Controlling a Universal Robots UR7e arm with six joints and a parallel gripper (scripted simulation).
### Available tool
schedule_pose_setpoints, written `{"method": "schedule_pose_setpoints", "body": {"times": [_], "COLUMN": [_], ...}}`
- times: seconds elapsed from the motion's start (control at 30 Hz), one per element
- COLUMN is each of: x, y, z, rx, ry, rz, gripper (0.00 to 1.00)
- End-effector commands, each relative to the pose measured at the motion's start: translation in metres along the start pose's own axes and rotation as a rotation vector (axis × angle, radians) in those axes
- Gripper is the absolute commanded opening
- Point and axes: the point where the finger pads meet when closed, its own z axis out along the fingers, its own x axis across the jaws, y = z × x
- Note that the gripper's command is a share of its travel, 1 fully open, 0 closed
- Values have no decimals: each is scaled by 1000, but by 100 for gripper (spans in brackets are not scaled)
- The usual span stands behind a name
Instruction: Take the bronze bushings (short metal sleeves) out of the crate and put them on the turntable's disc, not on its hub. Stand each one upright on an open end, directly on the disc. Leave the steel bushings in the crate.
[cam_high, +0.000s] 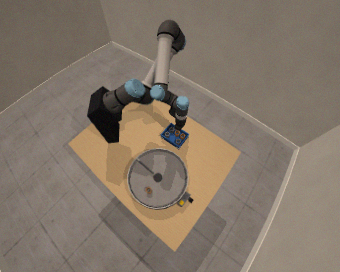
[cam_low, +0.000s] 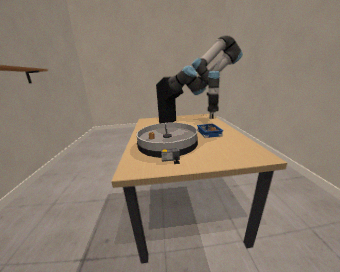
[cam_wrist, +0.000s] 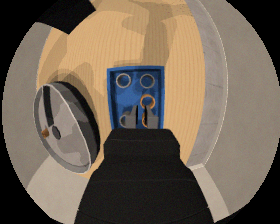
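A small blue crate (cam_high: 183, 141) (cam_low: 202, 130) (cam_wrist: 113, 100) sits on the table behind and to the right of the turntable. In the wrist view it holds two steel bushings (cam_wrist: 124, 80) at its far end and a bronze bushing (cam_wrist: 148, 102) nearer; the nearest cells are partly hidden by the gripper body. My gripper (cam_high: 178, 126) (cam_low: 212, 118) hangs just above the crate, open and empty; its fingertips are visible in the wrist view. One bronze bushing (cam_high: 148, 190) (cam_low: 151, 135) (cam_wrist: 45, 132) stands upright on the grey turntable disc (cam_high: 172, 187) (cam_low: 177, 134) (cam_wrist: 71, 137), left of the dark hub (cam_high: 158, 177).
The arm's black pedestal (cam_high: 104, 117) (cam_low: 165, 100) stands at the table's back left. A small control box with a yellow button (cam_high: 188, 199) (cam_low: 170, 155) is fixed to the turntable's front rim. A wall shelf (cam_low: 20, 69) is far to the left.
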Motion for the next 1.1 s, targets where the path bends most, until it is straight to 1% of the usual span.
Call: {"method": "schedule_pose_setpoints", "body": {"times": [0.0, 0.2, 1.07], "x": [20, 30, 32], "y": [-2, -3, -3], "z": [-1, -2, -2], "rx": [-2, -4, -5], "ry": [-13, -11, -11], "rz": [2, 3, 3], "gripper": [36, 36, 36]}}
